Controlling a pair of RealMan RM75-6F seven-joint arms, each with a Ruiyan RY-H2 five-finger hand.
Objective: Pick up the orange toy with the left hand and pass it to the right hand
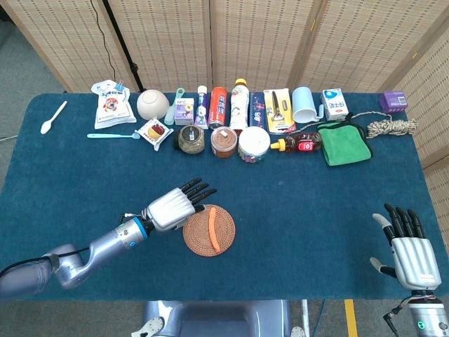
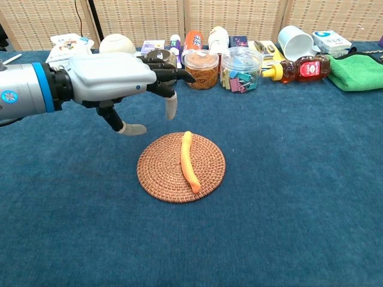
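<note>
A dark blue cloth-covered table (image 1: pixel 295 210) is seen from above, backed by woven folding screens (image 1: pixel 259 42). Along its far edge a row of goods is set out, among them a green towel (image 1: pixel 344 143), a pale blue mug (image 1: pixel 304 105), a white bowl (image 1: pixel 152 104) and a jar of coloured clips (image 2: pixel 241 69). The left hand (image 1: pixel 172 208) is held above the cloth just left of the round woven mat (image 1: pixel 200 235), fingers spread and stretched forward, nothing gripped; its fingertips seem to reach over the mat's far-left rim, though contact cannot be judged. The right hand (image 1: pixel 410 250) is shown at the lower right, well apart, fingers extended and empty. The orange toy (image 1: pixel 213 227), a slim carrot-like stick, is laid lengthwise across the mat's middle.
</note>
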